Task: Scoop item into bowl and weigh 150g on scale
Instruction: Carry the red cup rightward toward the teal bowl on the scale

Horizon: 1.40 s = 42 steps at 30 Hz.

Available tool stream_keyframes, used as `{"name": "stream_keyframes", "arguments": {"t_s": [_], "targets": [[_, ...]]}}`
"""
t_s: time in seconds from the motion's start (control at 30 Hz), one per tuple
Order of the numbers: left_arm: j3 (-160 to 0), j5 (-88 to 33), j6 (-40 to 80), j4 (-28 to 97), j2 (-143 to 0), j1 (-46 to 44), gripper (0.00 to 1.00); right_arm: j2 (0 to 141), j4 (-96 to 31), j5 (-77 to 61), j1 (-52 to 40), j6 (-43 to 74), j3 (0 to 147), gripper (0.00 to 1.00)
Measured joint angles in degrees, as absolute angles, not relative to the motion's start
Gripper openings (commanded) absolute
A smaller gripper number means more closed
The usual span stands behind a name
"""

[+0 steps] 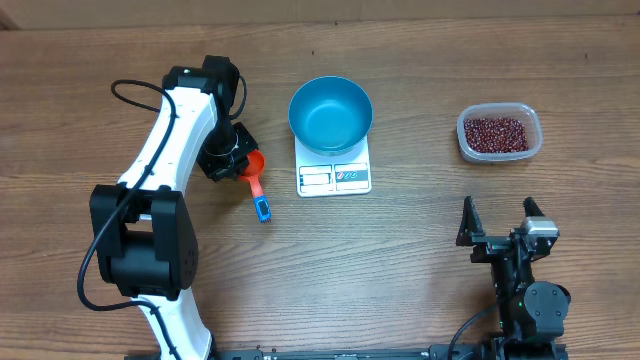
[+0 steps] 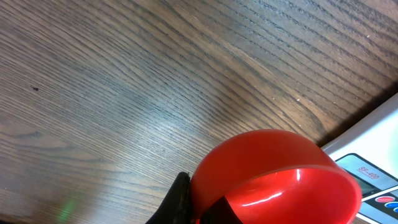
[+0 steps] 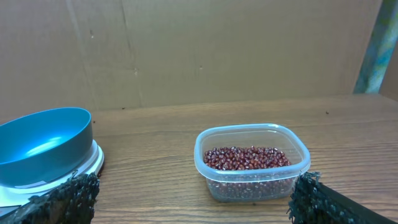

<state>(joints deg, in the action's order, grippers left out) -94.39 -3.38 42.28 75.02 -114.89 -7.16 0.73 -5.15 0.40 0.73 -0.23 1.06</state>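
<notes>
The table (image 1: 400, 270) is a broad top of brown wood with the grain running across it, backed by a plain cardboard wall (image 3: 186, 50). Directly on it, near the middle and toward the far edge, sits a small white square scale (image 1: 334, 178) with its display and label panels on the near side. Well off to its right stands a clear plastic tub (image 1: 500, 157) with rounded corners. Left of the scale is a red scoop (image 1: 257, 180) with a blue-tipped handle; whether it touches the wood cannot be told.
</notes>
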Motion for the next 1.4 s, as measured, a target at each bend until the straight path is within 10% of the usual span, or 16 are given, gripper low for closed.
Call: {"name": "stream_keyframes", "arguments": {"t_s": [1.4], "targets": [[-94.4,2.4,60.4,74.6,-114.9,-19.6,0.04,0.7,-5.1,0.4,0.7,-0.3,1.1,1.0]]}}
